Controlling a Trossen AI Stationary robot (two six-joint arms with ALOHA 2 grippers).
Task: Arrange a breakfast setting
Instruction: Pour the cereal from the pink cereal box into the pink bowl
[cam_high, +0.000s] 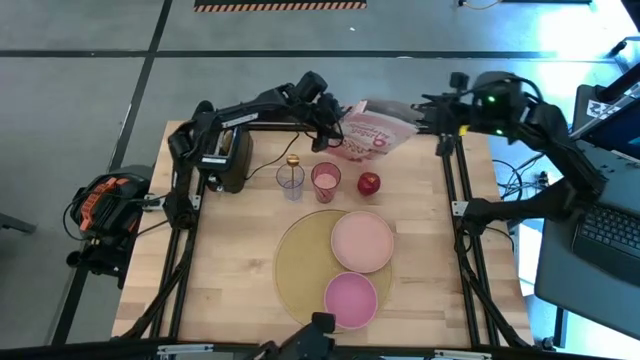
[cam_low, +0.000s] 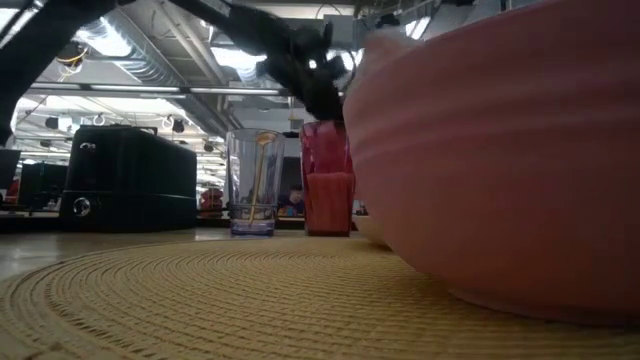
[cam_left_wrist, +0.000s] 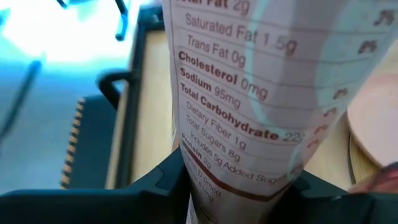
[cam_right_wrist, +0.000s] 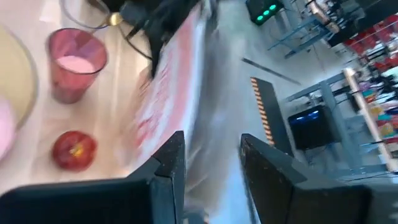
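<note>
A pink-and-white cereal bag (cam_high: 375, 130) is held between both grippers above the table's far edge. My left gripper (cam_high: 330, 125) is shut on its left end and my right gripper (cam_high: 432, 118) on its right end. The tan placemat (cam_high: 300, 265) bears the pale pink plate (cam_high: 362, 240) and the deeper-pink bowl (cam_high: 350, 298). The gold spoon (cam_high: 292, 162) stands in a clear glass (cam_high: 291, 180). The red apple (cam_high: 369, 183) lies on the table beside a pink tumbler (cam_high: 325, 181). No toast shows. My left gripper pinches the bag's printed end (cam_left_wrist: 249, 177) between its two fingers, coming at a downward slant from the table's left side. The bag stretches away from the fingers, clear of the table. My right gripper has the bag's silvery end (cam_right_wrist: 208, 149) between its two fingers (cam_right_wrist: 168, 171), coming from the table's right side; the contact itself is blurred.
The black toaster (cam_high: 228, 155) stands at the far left, just left of the glass. The tumbler holds pink liquid (cam_right_wrist: 76, 62). The arms' frames run along both table sides. Bare wood lies left of the placemat and along the near edge.
</note>
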